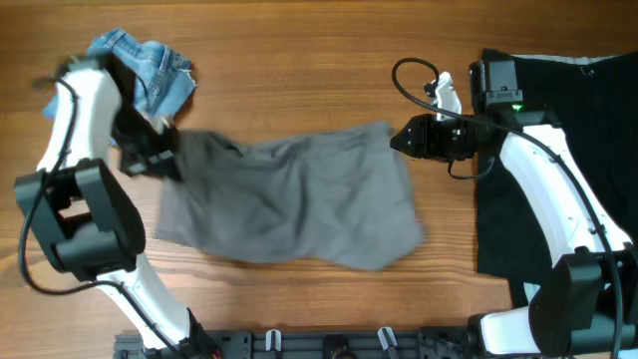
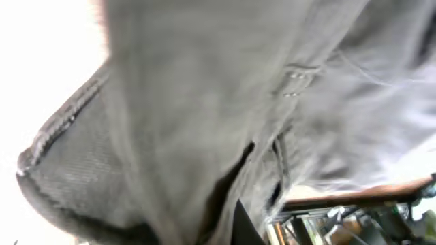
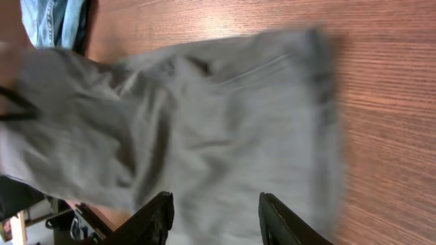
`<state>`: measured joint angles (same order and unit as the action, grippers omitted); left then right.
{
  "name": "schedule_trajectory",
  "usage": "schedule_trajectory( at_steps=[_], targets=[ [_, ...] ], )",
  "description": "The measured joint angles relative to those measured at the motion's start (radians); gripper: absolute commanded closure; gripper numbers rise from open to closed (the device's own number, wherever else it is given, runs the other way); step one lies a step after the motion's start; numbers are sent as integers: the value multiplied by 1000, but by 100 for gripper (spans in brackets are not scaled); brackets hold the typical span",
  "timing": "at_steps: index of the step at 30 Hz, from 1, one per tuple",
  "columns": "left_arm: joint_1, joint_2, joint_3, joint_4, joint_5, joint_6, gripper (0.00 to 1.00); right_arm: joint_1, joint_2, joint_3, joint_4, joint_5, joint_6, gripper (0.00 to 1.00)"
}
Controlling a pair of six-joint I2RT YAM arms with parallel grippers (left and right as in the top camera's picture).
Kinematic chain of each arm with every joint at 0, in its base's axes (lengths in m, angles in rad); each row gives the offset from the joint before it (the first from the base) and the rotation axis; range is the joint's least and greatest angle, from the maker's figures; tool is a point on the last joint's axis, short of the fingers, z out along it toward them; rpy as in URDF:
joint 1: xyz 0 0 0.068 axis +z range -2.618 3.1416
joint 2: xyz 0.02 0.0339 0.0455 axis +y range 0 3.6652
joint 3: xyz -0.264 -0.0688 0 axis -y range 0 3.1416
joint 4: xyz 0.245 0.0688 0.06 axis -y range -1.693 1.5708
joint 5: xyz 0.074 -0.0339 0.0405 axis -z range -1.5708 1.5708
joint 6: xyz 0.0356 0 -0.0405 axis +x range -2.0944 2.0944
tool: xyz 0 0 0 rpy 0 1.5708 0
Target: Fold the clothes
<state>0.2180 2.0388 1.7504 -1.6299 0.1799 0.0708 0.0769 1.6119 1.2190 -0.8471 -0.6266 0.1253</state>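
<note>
Grey shorts [image 1: 289, 199] lie spread and rumpled across the middle of the wooden table [image 1: 299, 60]. The left gripper [image 1: 159, 158] sits at their upper left corner, where the cloth bunches up toward it. Its wrist camera shows only blurred grey fabric, and its jaws are clamped on the cloth. The right gripper [image 1: 397, 138] hovers just off the upper right corner with its fingers [image 3: 158, 216] partly open and holding nothing. Blue denim shorts [image 1: 150, 70] lie behind the left arm (a black garment [image 1: 588, 120] is under the right).
</note>
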Motion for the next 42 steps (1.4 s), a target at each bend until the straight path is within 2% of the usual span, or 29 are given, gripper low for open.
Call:
schedule_trajectory(
  at_steps=[4, 10, 21, 28, 29, 30, 31, 32, 33, 38, 42],
  targets=[
    [-10, -31, 188, -44, -47, -45, 96, 0, 0, 0, -1, 0, 0, 55],
    [-132, -103, 288, -34, -64, -106, 96, 0, 0, 0, -2, 0, 0, 55],
    [-516, -111, 290, 79, -69, -262, 96, 0, 0, 0, -23, 30, 0, 55],
    [-718, -102, 144, 212, -116, -378, 94, 0, 0, 0, -36, 70, 0, 55],
    [-739, -99, 113, 241, -116, -393, 88, 0, 0, 0, -36, 71, 0, 55],
    [-758, -92, 87, 262, -117, -409, 74, 0, 0, 0, -36, 72, 0, 55],
    [-773, -83, 66, 276, -116, -418, 54, 0, 0, 0, -36, 74, 0, 55],
    [-793, -72, 40, 293, -111, -433, 13, 0, 0, 0, -36, 78, 0, 55],
    [-807, -64, 23, 306, -102, -443, 0, 0, 0, 0, -36, 82, 0, 55],
    [-883, -37, -16, 325, -87, -473, 0, 0, 0, 0, -36, 97, 0, 54],
    [-895, -37, -13, 273, -151, -476, 0, 0, 0, 0, -43, 97, -2, 53]
  ],
)
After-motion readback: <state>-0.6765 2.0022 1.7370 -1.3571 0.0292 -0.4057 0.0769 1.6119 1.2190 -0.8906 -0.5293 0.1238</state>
